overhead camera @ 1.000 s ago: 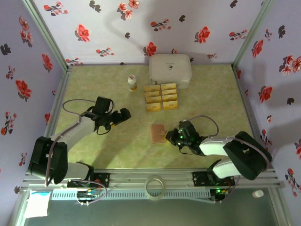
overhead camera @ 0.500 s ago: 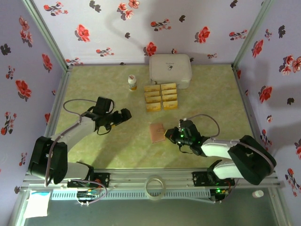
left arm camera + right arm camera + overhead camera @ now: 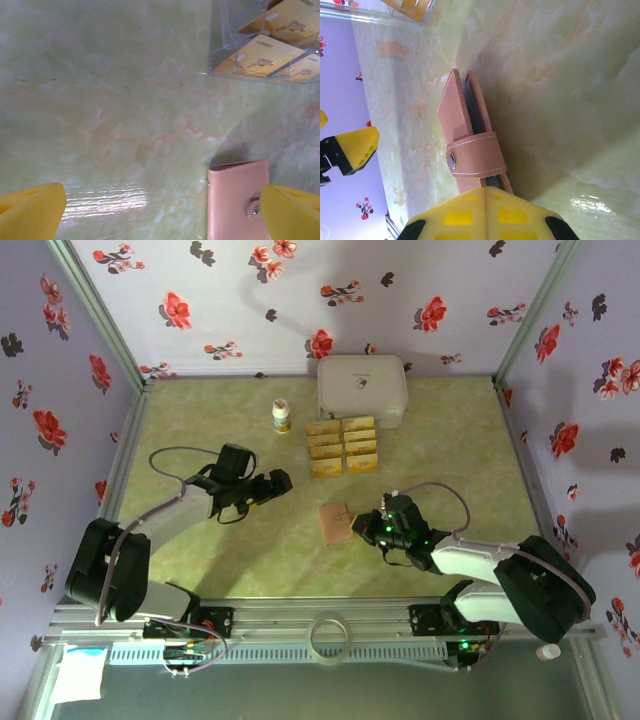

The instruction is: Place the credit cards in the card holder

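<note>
While the left claw gaping and empty, right claw clenched on the card holder.

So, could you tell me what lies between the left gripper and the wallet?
Nothing: in the top view the stretch of table between the left gripper and the wallet is bare.

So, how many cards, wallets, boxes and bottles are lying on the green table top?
cards: 8
wallet: 1
white box: 1
bottle: 1
total: 11
</note>
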Controlling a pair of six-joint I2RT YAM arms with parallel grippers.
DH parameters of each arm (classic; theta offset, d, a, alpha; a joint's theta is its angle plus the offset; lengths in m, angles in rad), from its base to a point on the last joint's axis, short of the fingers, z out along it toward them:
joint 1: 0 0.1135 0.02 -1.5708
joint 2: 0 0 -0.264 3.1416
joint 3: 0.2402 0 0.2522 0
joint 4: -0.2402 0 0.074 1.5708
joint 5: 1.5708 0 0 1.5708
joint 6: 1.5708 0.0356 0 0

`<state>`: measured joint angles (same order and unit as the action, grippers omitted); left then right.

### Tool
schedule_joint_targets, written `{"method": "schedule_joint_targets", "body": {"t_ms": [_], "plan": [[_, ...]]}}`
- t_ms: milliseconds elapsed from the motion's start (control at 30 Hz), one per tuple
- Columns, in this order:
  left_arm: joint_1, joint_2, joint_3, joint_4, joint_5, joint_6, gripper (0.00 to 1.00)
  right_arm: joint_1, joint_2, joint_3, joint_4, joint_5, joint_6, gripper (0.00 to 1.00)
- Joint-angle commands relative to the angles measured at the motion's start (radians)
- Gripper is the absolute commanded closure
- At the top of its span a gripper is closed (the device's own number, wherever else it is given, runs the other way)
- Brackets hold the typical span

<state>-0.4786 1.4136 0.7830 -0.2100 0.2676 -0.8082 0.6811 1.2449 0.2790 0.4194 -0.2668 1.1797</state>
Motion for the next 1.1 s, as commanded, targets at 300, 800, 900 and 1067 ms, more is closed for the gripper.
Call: {"method": "schedule_joint_targets", "body": {"t_ms": [300, 800, 900, 1067], "plan": [[-0.04, 0.085, 0.056, 0.119, 0.049, -0.069, 0.0, 0.006, -0.128, 0.171, -0.129, -0.011, -0.029, 1.0], [-0.066, 0.137, 0.075, 0.17, 0.07, -0.098, 0.0, -0.011, -0.106, 0.135, -0.319, 0.063, -0.117, 0.65], [-0.082, 0.157, 0.089, 0.173, 0.07, -0.101, 0.0, -0.028, -0.122, 0.095, -0.324, 0.079, -0.117, 0.59], [-0.129, 0.198, 0.127, 0.181, 0.068, -0.114, 0.0, -0.059, -0.117, 0.057, -0.301, 0.073, -0.115, 0.53]]}}
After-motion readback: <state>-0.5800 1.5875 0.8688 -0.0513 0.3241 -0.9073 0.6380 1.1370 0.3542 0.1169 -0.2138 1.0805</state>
